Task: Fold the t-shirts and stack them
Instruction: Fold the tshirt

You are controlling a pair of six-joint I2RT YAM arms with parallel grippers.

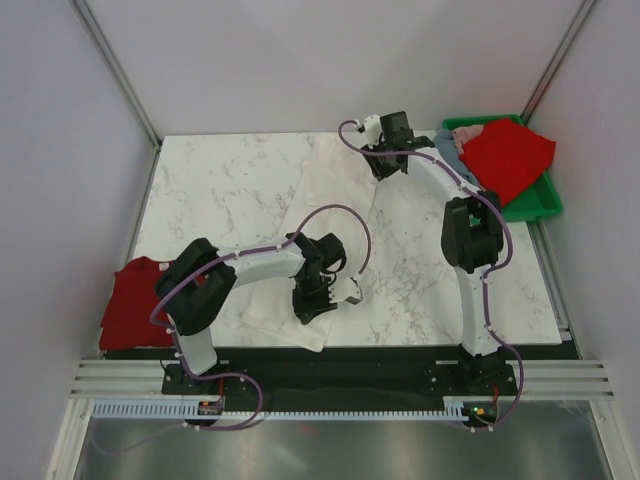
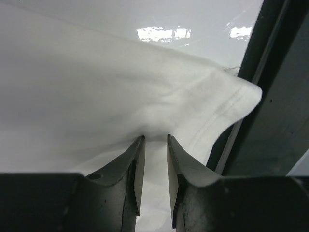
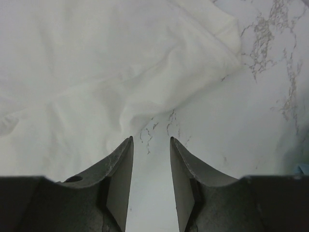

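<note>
A large white t-shirt [image 1: 322,195] lies spread along the middle of the marble table [image 1: 220,180], from the far edge to the near edge. My left gripper [image 1: 312,308] is low over the shirt's near part. In the left wrist view, the left gripper [image 2: 154,139] has its jaws a narrow gap apart, tips at a soft ridge of the white t-shirt [image 2: 120,87]. My right gripper [image 1: 385,168] is at the shirt's far end. There the right gripper [image 3: 150,140] is open over bare marble, with the white t-shirt's [image 3: 72,72] edge just ahead of its left fingertip.
A red t-shirt [image 1: 135,300] lies on the table's near left corner. A green bin [image 1: 535,200] at the back right holds another red t-shirt [image 1: 505,155] and a grey-blue one [image 1: 450,150]. The table's dark near edge [image 2: 270,121] runs beside the left gripper.
</note>
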